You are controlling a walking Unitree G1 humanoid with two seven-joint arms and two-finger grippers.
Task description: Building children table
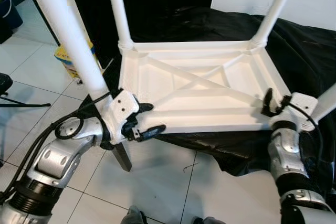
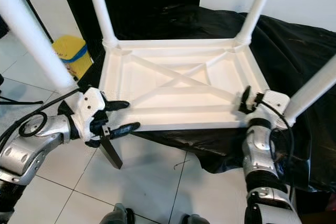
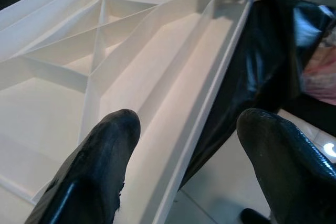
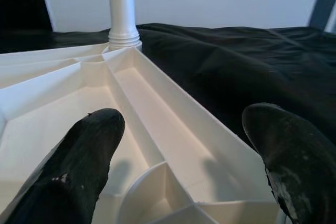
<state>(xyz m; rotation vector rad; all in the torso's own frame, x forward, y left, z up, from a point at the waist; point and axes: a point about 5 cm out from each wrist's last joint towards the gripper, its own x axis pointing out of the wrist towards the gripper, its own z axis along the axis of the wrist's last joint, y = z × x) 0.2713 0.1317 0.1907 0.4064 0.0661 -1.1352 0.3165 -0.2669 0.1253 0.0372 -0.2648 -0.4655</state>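
Table top is lying upside down on a black cloth, ribbed underside facing up. All four legs are standing up from its corners: two far ones seated in their sockets, the near-left leg and near-right leg rising beside the grippers.

Left gripper is sitting at the table top's near-left corner, fingers spread, one over the underside and one outside the near rim. Not clamping anything; the wrist view is showing the rim running between the two fingers with air on both sides.

Right gripper is at the table top's near-right corner, also released. Its fingers are straddling the side rim above the corner socket, not pressing on it.

Judgement: leg fitting looks finished, and the step in hand looks like taking hold of the near edge to lift and flip the table onto its legs. Can't tell whether the near legs are fully screwed home.

Next move needs both grippers closing on the rim together, evenly, so the table top isn't twisting. Risk: the thin plastic rim slipping, the cloth dragging along, the legs swinging into the yellow bin beside the table top's left edge.
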